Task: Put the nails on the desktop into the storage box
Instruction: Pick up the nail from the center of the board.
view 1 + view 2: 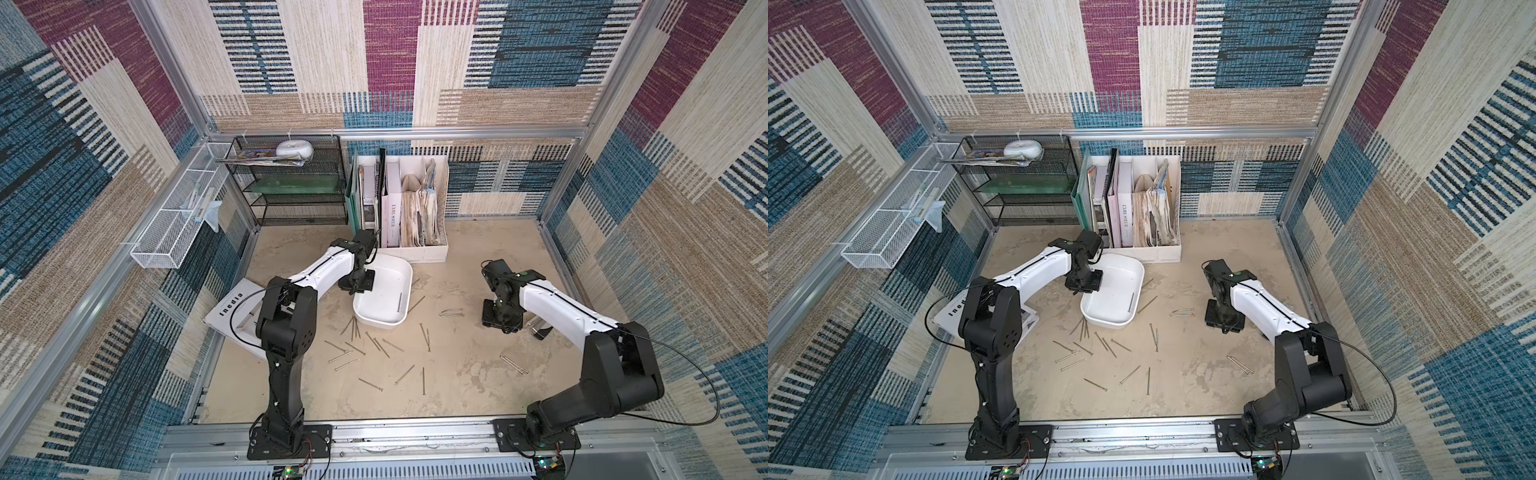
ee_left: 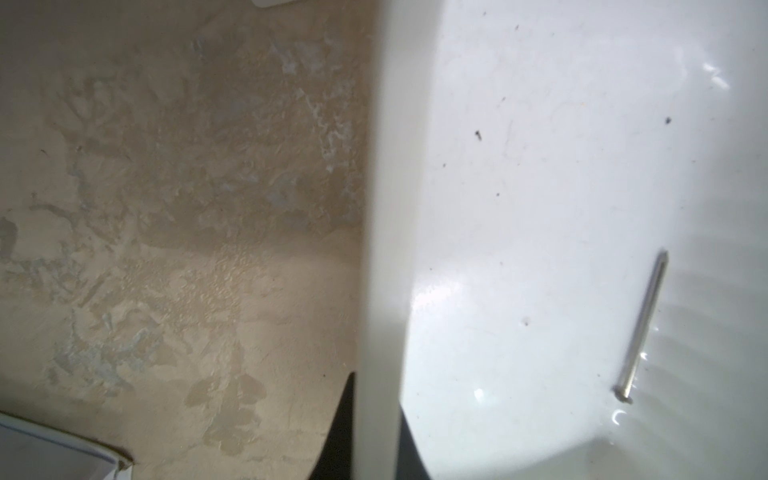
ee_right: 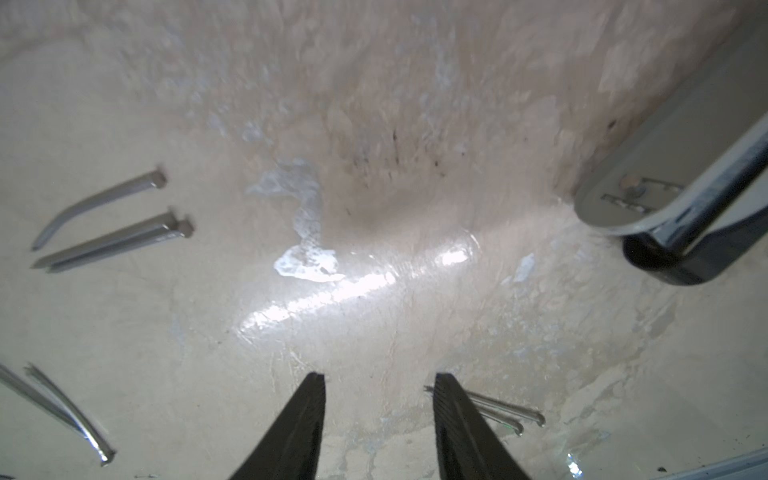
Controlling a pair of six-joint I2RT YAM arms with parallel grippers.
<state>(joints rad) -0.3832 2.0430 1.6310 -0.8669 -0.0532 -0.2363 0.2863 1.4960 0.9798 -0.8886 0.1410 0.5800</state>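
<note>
**A:** Nails (image 1: 423, 380)?
**B:** Most lie scattered on the desktop (image 1: 478, 395), lower centre in both top views; one nail (image 1: 400, 302) rests in the box (image 1: 382, 311) (frame centre).
**A:** Grippers?
**B:** Left gripper (image 1: 358, 286) clamped on the box wall; right gripper (image 3: 378, 382) apart, empty, over bare desktop.
**A:** Hazard?
**B:** Flat thin nails could slip the fingers; a nudge might scatter the nail pair (image 3: 498, 411) beside one finger.

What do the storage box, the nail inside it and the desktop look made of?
The storage box: likely glossy white plastic, by its soft highlights. The nail: bare grey metal, it glints. The desktop: mottled beige stone-look, with a glossy streak; true material unclear.
</note>
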